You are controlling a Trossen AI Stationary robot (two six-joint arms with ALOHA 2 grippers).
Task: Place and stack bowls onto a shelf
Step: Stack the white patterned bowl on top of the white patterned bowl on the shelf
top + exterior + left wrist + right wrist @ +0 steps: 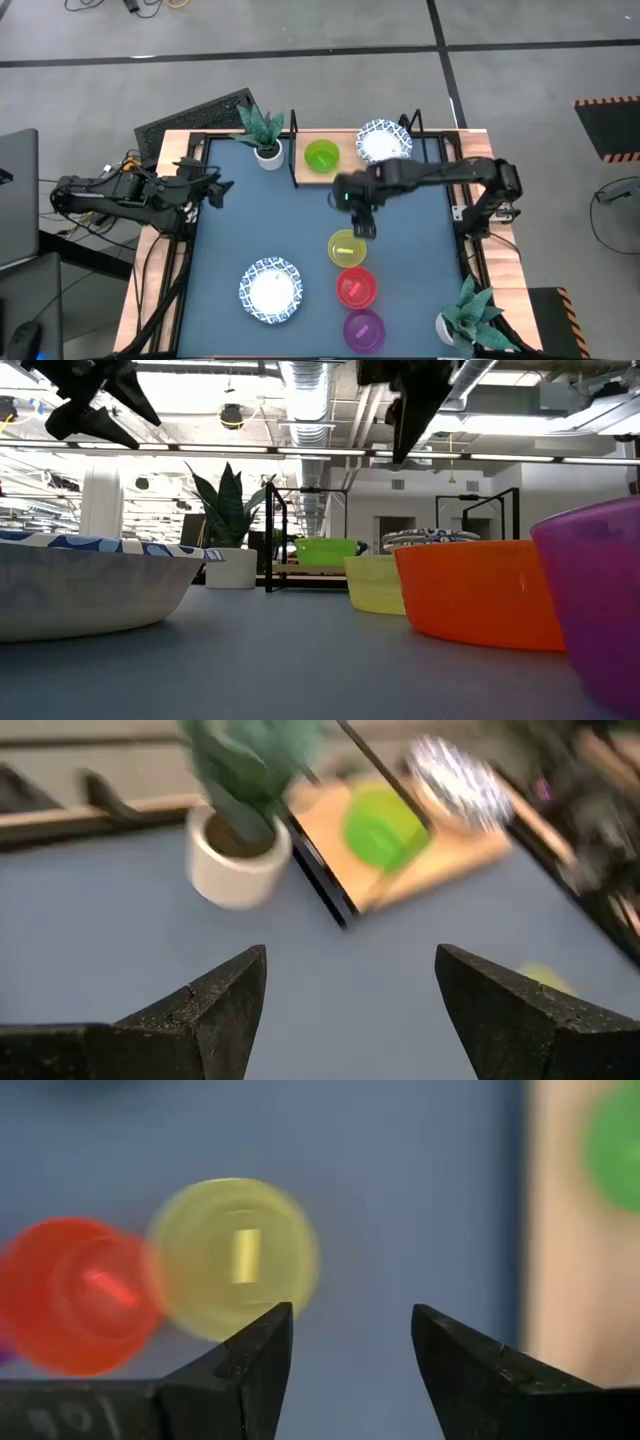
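High view: shelf (345,172) carries the green bowl (321,156) and a stack of patterned bowls (383,142). On the worktop (250,220): yellow bowl (346,249), red bowl (355,288), purple bowl (364,329) in a row, one patterned bowl (270,290) apart. Right hand (359,228) hangs just above the yellow bowl; left hand (218,190) moves at the worktop's left edge.

Low view: both hands are up off the worktop, holding nothing.

Left wrist view: fingers spread, empty.

Right wrist view: fingers spread, empty, yellow bowl beyond them.

Judgement: step in hand is reaching for yellow. Next move calls for lowering over its rim and pinching it.
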